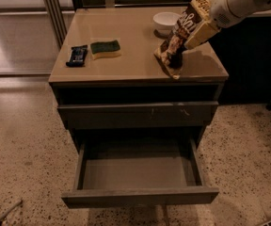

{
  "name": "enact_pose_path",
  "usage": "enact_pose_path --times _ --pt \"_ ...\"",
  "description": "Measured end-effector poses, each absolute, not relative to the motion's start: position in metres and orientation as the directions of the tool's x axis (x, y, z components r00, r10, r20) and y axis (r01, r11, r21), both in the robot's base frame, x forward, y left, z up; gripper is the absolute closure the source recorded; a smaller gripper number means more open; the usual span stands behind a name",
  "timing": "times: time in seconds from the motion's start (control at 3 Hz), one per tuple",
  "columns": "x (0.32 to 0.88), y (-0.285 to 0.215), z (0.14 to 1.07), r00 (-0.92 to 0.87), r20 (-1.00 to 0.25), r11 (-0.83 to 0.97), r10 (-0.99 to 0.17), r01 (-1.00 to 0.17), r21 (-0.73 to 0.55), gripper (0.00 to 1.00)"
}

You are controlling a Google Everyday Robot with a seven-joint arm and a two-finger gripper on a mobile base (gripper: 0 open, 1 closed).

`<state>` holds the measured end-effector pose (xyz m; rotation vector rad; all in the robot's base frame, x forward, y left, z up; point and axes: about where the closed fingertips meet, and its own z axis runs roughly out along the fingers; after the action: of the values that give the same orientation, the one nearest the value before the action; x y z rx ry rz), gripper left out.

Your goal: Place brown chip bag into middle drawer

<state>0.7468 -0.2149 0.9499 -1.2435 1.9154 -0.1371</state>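
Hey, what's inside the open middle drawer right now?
In the middle drawer, only bare grey floor shows; its rear is hidden under the drawer above. The gripper is closing on the brown chip bag up on the tabletop.

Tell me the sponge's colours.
The sponge is green on top, yellow below: camera view. The gripper is at the chip bag.

Counted: 1 brown chip bag (186,28) | 1 bowl (165,20) | 1 sponge (105,48) | 1 snack bar (76,55) | 1 middle drawer (140,196) | 1 scratched drawer front (138,115) | 1 gripper (203,23), desk's right edge
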Motion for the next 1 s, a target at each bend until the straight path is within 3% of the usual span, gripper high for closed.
enact_pose_path --times 0.33,1.0 --pt "0.7473 -0.2148 0.9498 -0.167 -0.577 0.505 -0.799 -0.709 -0.493 0.29" --pt "0.7473 -0.2148 0.9498 -0.167 -0.577 0.504 -0.799 -0.709 -0.493 0.75"
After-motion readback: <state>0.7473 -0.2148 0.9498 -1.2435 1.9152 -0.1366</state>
